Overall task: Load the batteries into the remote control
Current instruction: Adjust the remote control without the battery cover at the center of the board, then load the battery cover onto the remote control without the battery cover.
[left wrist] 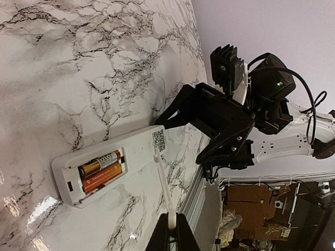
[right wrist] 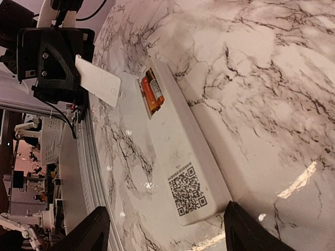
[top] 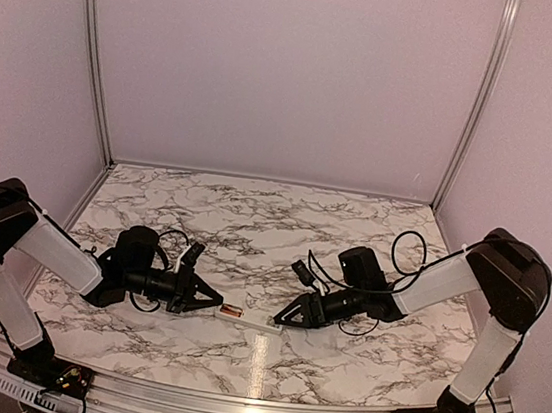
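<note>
batteries: both batteries (left wrist: 102, 170) are sitting side by side in the open compartment, orange-copper, looking fully seated as far as I can tell

remote control: the remote control (left wrist: 138, 151) lies back-up and flat on the marble, lower left of the left wrist view and bottom centre of the overhead view, right between the two arms. QR sticker end points toward the right arm

battery cover: the battery cover (left wrist: 164, 191) is off the remote, a thin white plate seen edge-on, reaching up from the bottom of the left wrist view to just beside the remote's long edge

left gripper: the left gripper (left wrist: 172, 224) has its fingers pressed together on the cover's near end

right gripper: the right gripper (right wrist: 166, 205) is spread wide, one finger either side of the sticker end. Can't tell if either finger actually touches the remote

table: marble-pattern table (left wrist: 78, 63), nothing else on it near the remote

step: I'd say loading is basically done, and closing the compartment is what's left

next move: probably lay the cover flat over the opening, line it up with the slot, then slide or press it home. The right gripper likely needs to close on the remote to brace it
</note>
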Controlling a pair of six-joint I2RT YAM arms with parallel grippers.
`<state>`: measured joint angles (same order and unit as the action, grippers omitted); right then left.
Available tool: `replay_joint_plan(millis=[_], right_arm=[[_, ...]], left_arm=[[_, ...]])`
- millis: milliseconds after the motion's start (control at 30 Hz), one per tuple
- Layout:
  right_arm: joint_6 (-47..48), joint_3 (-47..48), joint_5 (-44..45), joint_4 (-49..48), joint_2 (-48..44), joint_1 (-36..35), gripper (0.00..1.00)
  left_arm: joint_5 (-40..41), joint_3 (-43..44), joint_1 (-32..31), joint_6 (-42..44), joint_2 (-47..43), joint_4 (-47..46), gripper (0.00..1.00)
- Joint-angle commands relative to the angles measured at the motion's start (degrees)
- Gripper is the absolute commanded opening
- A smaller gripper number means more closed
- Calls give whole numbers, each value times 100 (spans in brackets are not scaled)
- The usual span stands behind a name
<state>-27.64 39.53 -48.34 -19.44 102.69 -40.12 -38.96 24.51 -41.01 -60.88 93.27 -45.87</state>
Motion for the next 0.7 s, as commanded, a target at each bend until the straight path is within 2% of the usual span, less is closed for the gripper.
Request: replay_joint_plan(millis=[0,167,400,467,667], right_arm=[[102,37,99,-35,-314,110,73],[782,100,334,323,-669,244,73],[1804,376,818,885,-1031,224,75],[2010,399,766,834,-1127,190,78],[2458,495,1333,918,-1364,-28,91]], left_arm=[[-75,339,-39,541,126,727,0],[-225,790,-31,1184,136,1744,0],[-349,1135,-12,1633,310,2472,0],[-367,1204,1,1741,320,2641,0],[-384,1306,64,1945,279,2946,0]])
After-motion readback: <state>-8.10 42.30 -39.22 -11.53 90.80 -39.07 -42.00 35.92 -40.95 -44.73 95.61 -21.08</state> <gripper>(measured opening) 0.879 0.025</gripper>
